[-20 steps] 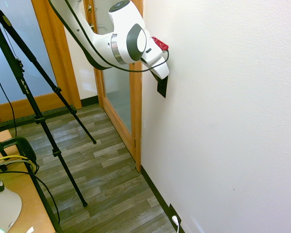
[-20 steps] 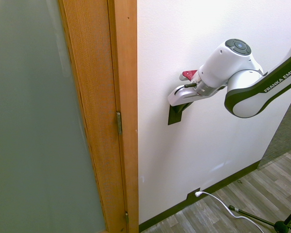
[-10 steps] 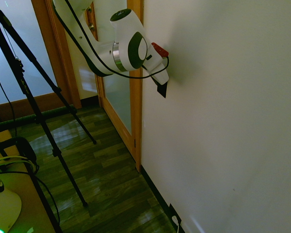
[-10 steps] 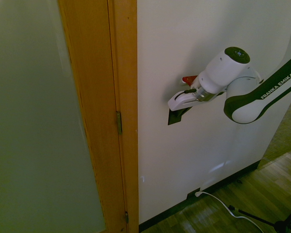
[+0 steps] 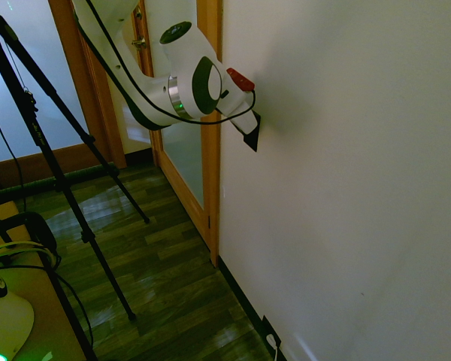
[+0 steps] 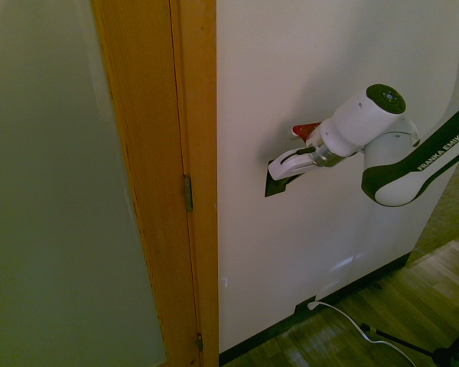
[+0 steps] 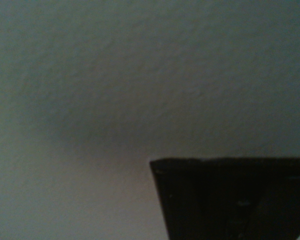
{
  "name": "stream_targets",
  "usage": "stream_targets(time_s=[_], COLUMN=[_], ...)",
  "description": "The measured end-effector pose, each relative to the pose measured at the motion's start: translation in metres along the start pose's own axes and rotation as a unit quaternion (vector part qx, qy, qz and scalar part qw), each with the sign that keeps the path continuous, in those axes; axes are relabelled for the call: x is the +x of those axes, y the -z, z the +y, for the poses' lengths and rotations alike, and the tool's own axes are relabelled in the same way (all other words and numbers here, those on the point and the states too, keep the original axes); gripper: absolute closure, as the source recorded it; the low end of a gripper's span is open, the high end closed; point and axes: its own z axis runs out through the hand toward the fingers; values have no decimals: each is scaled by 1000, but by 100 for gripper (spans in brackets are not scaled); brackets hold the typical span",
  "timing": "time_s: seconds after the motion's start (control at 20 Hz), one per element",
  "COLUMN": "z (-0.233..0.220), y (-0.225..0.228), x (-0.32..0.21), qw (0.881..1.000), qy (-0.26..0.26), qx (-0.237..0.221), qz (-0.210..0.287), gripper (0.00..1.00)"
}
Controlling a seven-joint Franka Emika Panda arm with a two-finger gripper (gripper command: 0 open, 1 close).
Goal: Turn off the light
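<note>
Here, small black switch plate (image 6: 276, 186) on white wall (image 6: 314, 46), upper part hidden.

Mostly just textured white wall (image 7: 115, 75), pretty dim and blurry, with a soft shadow around the middle. A black switch plate (image 7: 230, 197) fills the lower right of the frame, its corner poking in near bottom center.
</note>
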Motion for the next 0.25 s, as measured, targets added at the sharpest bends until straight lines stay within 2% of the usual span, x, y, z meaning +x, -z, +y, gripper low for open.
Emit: stream_targets(time_s=[0.25], z=[18], y=[16], x=[-43], qw=[1000], qy=[-10], qx=[26], qz=[6], gripper=[0])
